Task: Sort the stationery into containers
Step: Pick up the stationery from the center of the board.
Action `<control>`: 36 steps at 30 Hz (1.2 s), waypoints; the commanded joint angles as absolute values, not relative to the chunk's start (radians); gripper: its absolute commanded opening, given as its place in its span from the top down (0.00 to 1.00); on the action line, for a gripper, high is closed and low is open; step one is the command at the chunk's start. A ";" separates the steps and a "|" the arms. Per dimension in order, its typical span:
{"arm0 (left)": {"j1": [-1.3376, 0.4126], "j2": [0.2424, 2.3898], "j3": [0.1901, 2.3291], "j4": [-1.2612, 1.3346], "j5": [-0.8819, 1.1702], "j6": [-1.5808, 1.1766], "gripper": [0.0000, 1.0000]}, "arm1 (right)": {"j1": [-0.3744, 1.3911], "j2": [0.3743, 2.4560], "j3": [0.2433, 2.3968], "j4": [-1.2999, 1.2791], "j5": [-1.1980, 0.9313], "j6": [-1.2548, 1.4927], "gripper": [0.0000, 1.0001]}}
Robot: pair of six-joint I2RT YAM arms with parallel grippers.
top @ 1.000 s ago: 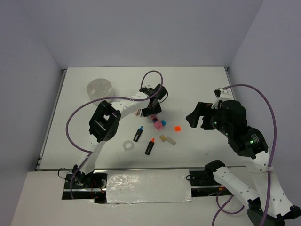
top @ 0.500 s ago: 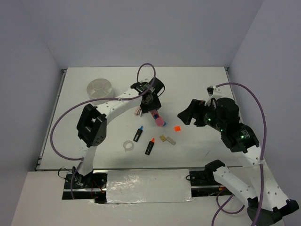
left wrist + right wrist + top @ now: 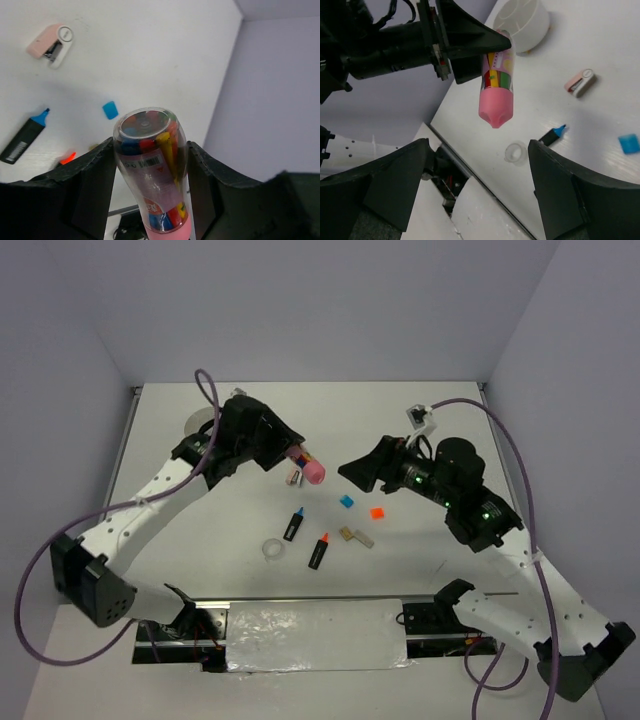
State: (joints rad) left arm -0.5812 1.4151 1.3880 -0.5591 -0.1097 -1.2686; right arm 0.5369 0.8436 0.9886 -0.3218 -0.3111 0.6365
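Observation:
My left gripper (image 3: 297, 456) is shut on the pink cylinder (image 3: 314, 472), a clear tube of coloured crayons with a pink cap, and holds it above the table; the left wrist view shows it (image 3: 150, 170) between the jaws. My right gripper (image 3: 356, 472) is open and empty, just right of it. On the table lie a blue square (image 3: 346, 501), an orange square (image 3: 377, 512), tan and grey blocks (image 3: 356, 536), a blue-capped marker (image 3: 294, 524), an orange-capped marker (image 3: 318, 551) and a clear tape ring (image 3: 272, 551). The round divided dish (image 3: 523, 22) stands at the far left, partly hidden by my left arm in the top view.
A small pink and white item (image 3: 295, 477) lies under the held cylinder; it also shows in the left wrist view (image 3: 51, 45). A metal rail (image 3: 110, 480) edges the table's left side. Walls close the back and both sides.
My left gripper has lifted the pink cylinder off the table and swung back to the left, uncovering the blue square. My right gripper has moved left toward the middle.

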 commanded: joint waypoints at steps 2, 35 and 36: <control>-0.577 1.263 1.252 -0.307 -0.090 -1.417 1.00 | 0.667 0.908 0.931 -0.046 -0.152 0.732 0.13; -0.548 1.141 1.301 -0.474 -0.250 -1.554 1.00 | 0.953 1.266 1.100 0.123 0.233 0.804 0.41; -0.549 1.141 1.301 -0.476 -0.247 -1.554 1.00 | 0.953 1.266 1.100 0.130 0.238 0.796 0.46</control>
State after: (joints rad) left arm -0.5560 1.1694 1.2568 -0.5240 -0.2249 -1.5272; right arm 0.9428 1.2671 1.0492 0.1146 0.1917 0.7837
